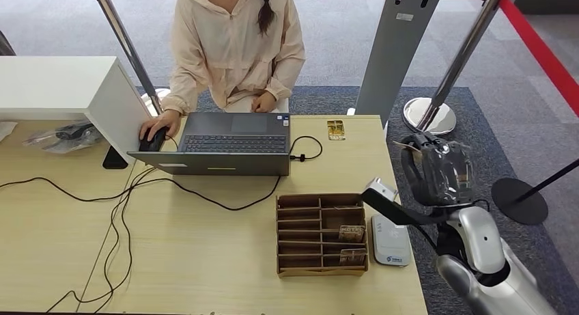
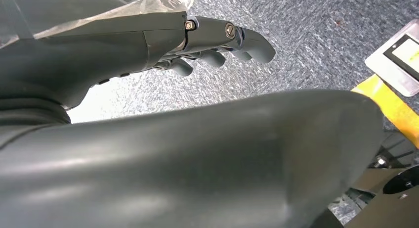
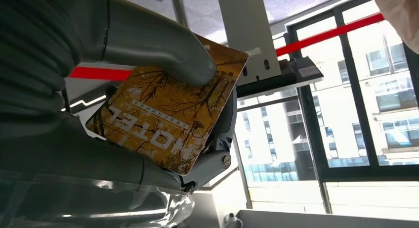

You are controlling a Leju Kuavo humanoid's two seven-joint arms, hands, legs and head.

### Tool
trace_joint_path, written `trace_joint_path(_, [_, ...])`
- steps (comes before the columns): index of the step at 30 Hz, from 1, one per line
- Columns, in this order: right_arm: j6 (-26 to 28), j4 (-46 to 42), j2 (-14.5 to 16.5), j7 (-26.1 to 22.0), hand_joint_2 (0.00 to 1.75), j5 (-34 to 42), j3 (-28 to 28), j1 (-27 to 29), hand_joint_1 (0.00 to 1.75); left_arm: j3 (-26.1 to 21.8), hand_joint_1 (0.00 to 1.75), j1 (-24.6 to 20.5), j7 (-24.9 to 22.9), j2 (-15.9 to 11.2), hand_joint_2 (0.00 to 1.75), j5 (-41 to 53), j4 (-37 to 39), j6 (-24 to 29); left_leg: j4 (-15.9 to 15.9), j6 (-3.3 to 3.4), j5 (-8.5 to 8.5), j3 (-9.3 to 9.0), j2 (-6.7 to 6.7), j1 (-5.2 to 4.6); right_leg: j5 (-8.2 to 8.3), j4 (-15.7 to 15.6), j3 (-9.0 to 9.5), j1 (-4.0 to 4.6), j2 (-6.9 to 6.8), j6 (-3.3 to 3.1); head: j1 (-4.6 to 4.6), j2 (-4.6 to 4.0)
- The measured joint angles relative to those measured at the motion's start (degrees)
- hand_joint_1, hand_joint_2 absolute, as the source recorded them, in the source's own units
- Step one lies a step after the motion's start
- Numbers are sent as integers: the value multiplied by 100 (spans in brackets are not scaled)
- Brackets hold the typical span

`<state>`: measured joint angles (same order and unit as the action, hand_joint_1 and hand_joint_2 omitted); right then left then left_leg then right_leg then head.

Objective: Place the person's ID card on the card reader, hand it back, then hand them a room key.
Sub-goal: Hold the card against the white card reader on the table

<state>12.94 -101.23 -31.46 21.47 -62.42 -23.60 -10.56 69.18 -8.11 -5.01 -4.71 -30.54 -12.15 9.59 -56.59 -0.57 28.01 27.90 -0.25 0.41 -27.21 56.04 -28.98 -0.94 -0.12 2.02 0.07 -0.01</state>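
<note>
My right hand [image 3: 148,55] pinches a brown and gold room key card [image 3: 163,124] printed HOTEL between the thumb and the fingers. In the head view this right hand [image 1: 437,170], wrapped in clear plastic, is raised just past the table's right edge, up and to the right of the white card reader [image 1: 390,241]. A small yellowish card [image 1: 335,129] lies flat on the table's far side, near the person [image 1: 235,48]. My left hand [image 2: 217,40] hangs over grey carpet, its fingers loosely stretched and holding nothing.
A cardboard card rack [image 1: 321,234] with a few key cards stands left of the reader. An open laptop [image 1: 229,144], black cables [image 1: 123,212] and a white box [image 1: 61,89] take up the table's far and left side. The person has one hand on a mouse [image 1: 153,139]. Barrier posts [image 1: 429,113] stand beyond.
</note>
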Motion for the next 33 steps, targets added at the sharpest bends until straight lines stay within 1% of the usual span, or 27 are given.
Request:
trace_joint_path(6, [223,127,-36,-44,175,112,282,358,170,-2,0,0,-39,-2,0,-30,0,3,0,0,0,0,0,0,0,0,1,0,0,0,1,-1])
trace_joint_path(13, [482,350,2,-137,175,233,403,566,175,-6,0,-2,-48,-8,0,-38,0,20,0,0,0,0,1,0,0,0,1,0,0,0,0,-1])
trace_joint_path(26, [944,923,257,-251,175,539,413,853,175,-15,0,-3,-58,-15,0,-81,0,51,1,0,0,1,1,0,0,0,0,0,0,0,1,-1])
trace_joint_path(33, [1166,1287,407,-340,175,688,334,914,175,-17,0,-3,-52,-15,0,-86,0,62,1,0,0,1,1,1,0,0,0,0,0,0,1,-1])
